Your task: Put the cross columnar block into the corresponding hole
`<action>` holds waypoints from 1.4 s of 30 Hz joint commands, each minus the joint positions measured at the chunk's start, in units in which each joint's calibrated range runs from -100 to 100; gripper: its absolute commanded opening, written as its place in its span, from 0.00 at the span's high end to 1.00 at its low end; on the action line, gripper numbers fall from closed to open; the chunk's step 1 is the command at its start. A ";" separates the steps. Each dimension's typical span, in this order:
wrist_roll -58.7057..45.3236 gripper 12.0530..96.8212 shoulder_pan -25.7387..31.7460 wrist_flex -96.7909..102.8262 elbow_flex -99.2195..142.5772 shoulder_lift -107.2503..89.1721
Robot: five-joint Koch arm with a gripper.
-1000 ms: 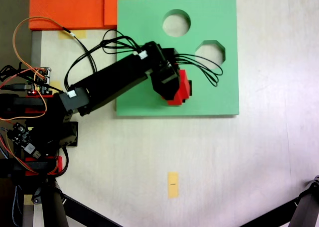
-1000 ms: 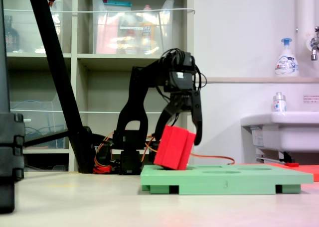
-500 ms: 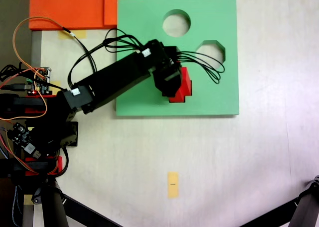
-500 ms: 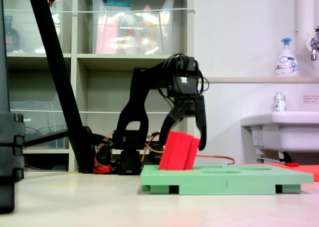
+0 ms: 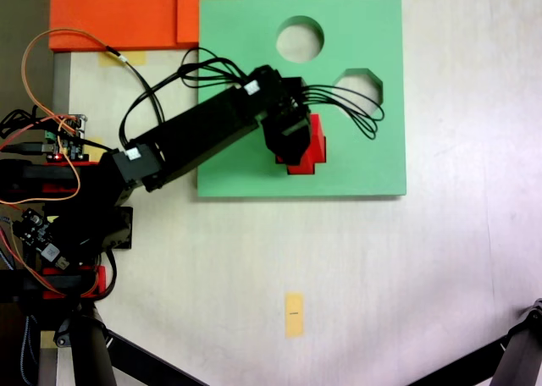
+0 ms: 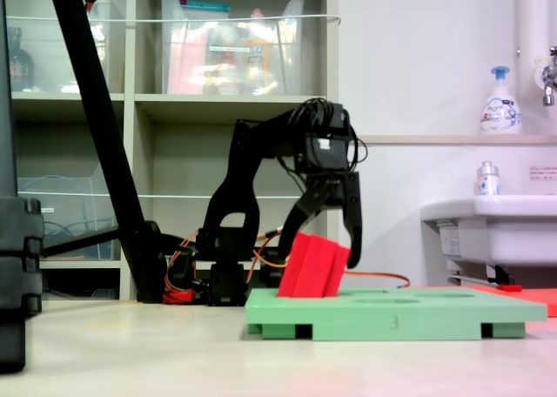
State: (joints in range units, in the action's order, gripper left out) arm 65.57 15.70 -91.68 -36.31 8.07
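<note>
The red cross columnar block (image 5: 318, 140) (image 6: 312, 266) leans tilted on the green foam board (image 5: 246, 47) (image 6: 418, 314), its lower end sunk into the board. The corresponding hole lies under the block and the gripper, so its outline is hidden. My gripper (image 5: 296, 149) (image 6: 320, 245) hangs over the block, one jaw on each side of its upper part, shut on it. In the side fixed view the block's top tips to the right.
A round hole (image 5: 300, 39) and an octagonal hole (image 5: 357, 88) lie farther along the board. Orange foam sheets (image 5: 118, 13) touch the board's top-left corner. Circuit boards and wires (image 5: 51, 140) sit by the arm's base. A yellow tape strip (image 5: 294, 314) marks the table.
The gripper has carried the block a little toward the octagonal hole and lowered it. The block, first held against the board's top, now stands lower and partly sunk into the board.
</note>
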 commanded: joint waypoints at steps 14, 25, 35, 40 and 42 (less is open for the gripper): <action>0.59 0.02 0.05 1.69 0.01 0.17; -6.50 0.06 1.27 -4.85 1.61 -47.88; -32.23 0.13 -5.52 -3.70 2.91 -82.51; -40.05 0.43 -10.79 4.77 9.29 -89.78; -40.24 0.43 -10.79 11.32 21.55 -97.04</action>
State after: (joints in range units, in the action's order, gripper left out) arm 26.06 5.10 -89.92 -17.98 -84.13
